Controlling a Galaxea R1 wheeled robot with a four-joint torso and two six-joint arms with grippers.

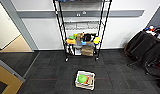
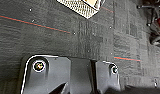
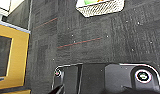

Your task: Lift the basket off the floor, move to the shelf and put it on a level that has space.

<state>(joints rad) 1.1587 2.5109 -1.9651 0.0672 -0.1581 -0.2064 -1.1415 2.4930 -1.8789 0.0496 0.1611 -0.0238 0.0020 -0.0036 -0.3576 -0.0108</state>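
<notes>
A: Item one, the basket (image 1: 85, 80). Location to be recorded.

B: Woven basket, cream-and-dark weave, white lining, set on the dark grey carpet floor (image 1: 51, 72), in front of the shelf (image 1: 82, 30) and well apart from it. A green rounded object (image 1: 82, 78) is seen lying inside, with something tan beside it. A corner of the basket (image 2: 81, 7) is caught in the left wrist view, and one woven side (image 3: 101, 7) in the right wrist view.

A: Item two, the shelf.

B: Black wire rack on castors, against the white wall. One middle tier is crowded with yellow, green and dark goods; brown cardboard boxes (image 1: 87, 51) are stored below it. The tier above appears barer, though its load cannot be settled.

A: Grippers?

B: Whether the jaws are spread or pressed together cannot be told for either arm.

A: Step in hand?

B: The lift is judged not yet begun; nothing is held, and the basket is untouched. A bend of the torso and a lowering of both arms to the basket's sides would be called for, with a level grip so the contents are not tipped out.
</notes>
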